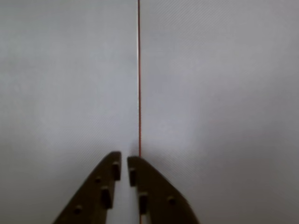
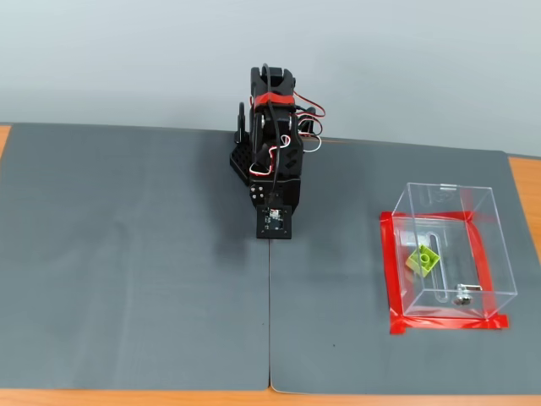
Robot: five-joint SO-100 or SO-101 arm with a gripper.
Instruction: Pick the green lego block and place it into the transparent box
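The green lego block [image 2: 424, 260] lies tilted inside the transparent box [image 2: 484, 245] at the right of the fixed view, on the box's base near its slot. The box stands on a red tape frame. The arm [image 2: 272, 144] is folded up at the back middle of the mat, far left of the box. In the wrist view my gripper [image 1: 124, 163] points down at bare grey mat, its two dark fingers nearly touching with nothing between them. The block and the box are out of the wrist view.
Two grey mats [image 2: 127, 271] cover the table, meeting at a seam [image 1: 138, 74] that runs up the middle of the wrist view. Wood table edge shows at the far right [image 2: 526, 194]. A small metal fitting [image 2: 462, 296] sits in the box's base.
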